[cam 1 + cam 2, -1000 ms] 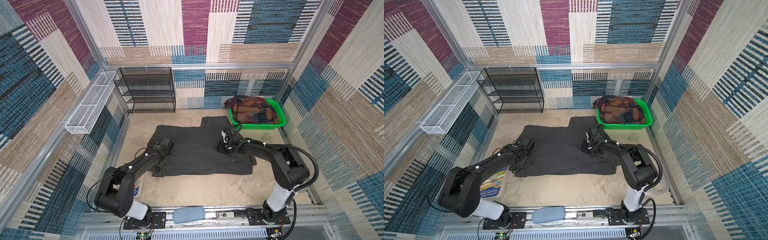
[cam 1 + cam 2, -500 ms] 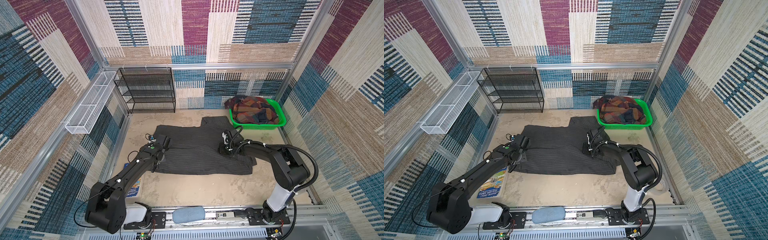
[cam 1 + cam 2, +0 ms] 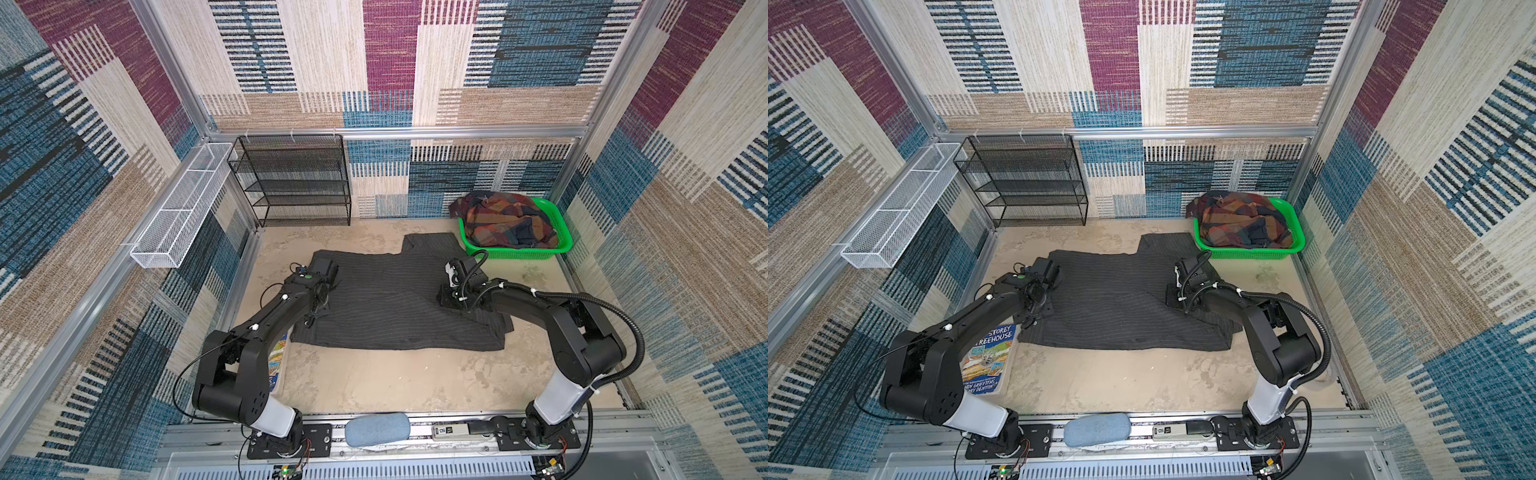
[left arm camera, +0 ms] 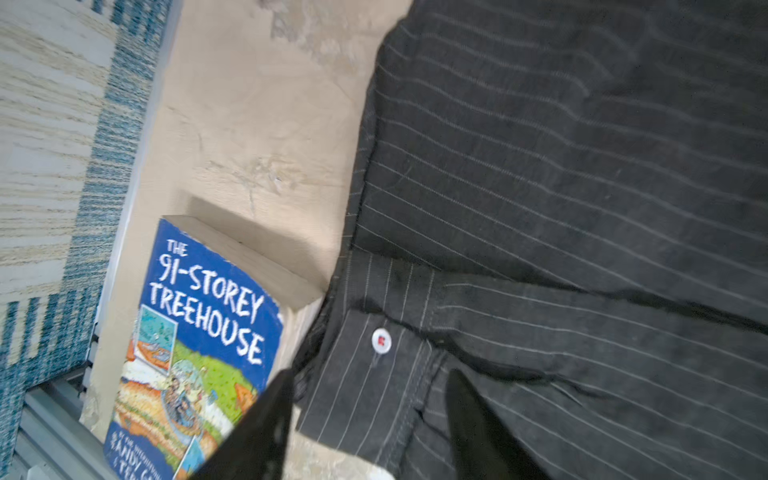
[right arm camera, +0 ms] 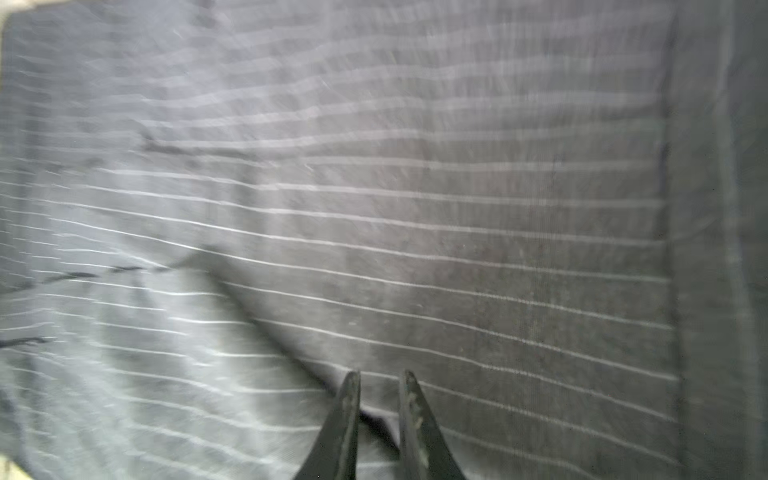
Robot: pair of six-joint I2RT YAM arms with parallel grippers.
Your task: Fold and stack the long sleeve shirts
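Standing wide apart, the black fingers (image 4: 270, 415) of the left gripper (image 4: 370, 374) hover empty over a buttoned cuff (image 4: 353, 399) of the charcoal pinstriped cloth shirt (image 3: 395, 299), with its small white round button (image 4: 381, 340) just ahead of the tips. The right gripper (image 5: 379, 374) has its fingers narrow, and a raised ridge of the same cloth runs into the gap, so it looks pinched there. The shirt lies spread on the sandy beige tabletop (image 3: 395, 382) between the arms. The plaid rust, orange and navy cloth shirt (image 3: 507, 220) is heaped in the green plastic basket (image 3: 515, 252) at the far right corner.

For a clean fold, the left fingers should likely bite the cuff's edge through all its layers, clear of the button. They should lift only a little and carry the sleeve across the body while the right pinch keeps the panel taut.

The blue paperback book (image 4: 199, 324) just beside the cuff reads "THE 91-STOREY TREEHOUSE". The authors' names, Griffiths and Denton, show in a top view. No shirt label is legible.
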